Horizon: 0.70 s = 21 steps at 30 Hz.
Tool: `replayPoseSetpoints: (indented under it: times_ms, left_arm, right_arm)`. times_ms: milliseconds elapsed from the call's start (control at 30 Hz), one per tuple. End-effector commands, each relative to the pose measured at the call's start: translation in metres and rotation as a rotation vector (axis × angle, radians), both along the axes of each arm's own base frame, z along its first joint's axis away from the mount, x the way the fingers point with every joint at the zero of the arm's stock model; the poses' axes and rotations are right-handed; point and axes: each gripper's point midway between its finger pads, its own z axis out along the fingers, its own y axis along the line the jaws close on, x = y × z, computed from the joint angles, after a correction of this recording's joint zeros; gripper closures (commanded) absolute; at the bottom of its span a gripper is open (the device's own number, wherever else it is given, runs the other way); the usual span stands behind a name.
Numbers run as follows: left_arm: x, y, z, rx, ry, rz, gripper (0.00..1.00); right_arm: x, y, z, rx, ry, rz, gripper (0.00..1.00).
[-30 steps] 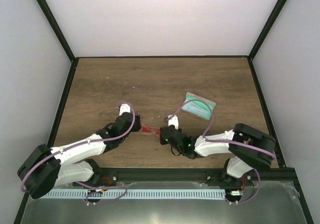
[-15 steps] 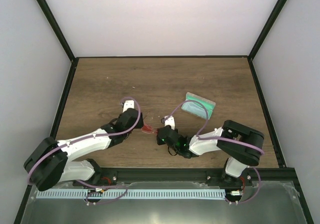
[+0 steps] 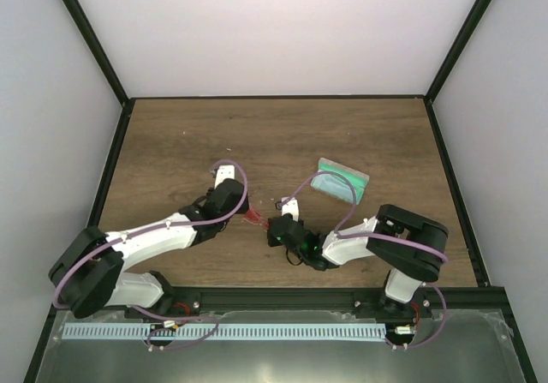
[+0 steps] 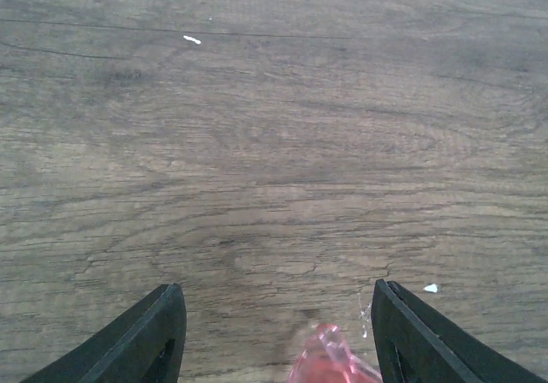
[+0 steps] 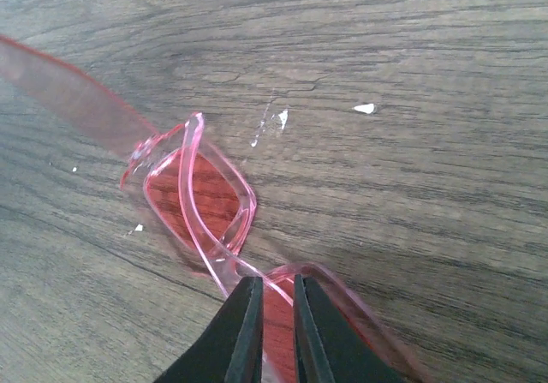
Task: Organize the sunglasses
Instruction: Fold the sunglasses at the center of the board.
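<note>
The right gripper was closed on the frame of the sunglasses on the tabletop. The left gripper stood open beside them, holding nothing.

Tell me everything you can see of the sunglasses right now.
The sunglasses are a small pair in translucent pink-red plastic with red-tinted lenses. One slim arm stretches out sideways, and another strip crosses one lens. They are low at the wooden table; I cannot tell whether they are resting or slightly lifted. The right gripper is pinched shut on the frame. One end shows inside the open left gripper, apparently touching neither finger.
</note>
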Motion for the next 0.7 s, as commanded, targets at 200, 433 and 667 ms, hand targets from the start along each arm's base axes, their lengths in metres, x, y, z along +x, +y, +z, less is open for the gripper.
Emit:
replayPoseSetpoints:
  times_ms: [200, 433, 667]
  left_arm:
    - [0.000, -0.019, -0.031, 0.002, 0.042, -0.046, 0.39]
    - [-0.008, -0.009, -0.043, 0.021, 0.042, -0.010, 0.40]
    - [0.005, 0.034, 0.000, 0.105, -0.047, 0.146, 0.39]
  right_arm:
    - [-0.002, -0.009, -0.021, -0.025, 0.034, -0.020, 0.88]
    - [-0.003, -0.012, -0.027, -0.037, 0.038, -0.020, 0.88]
    - [-0.003, -0.015, -0.022, -0.031, 0.033, -0.023, 0.88]
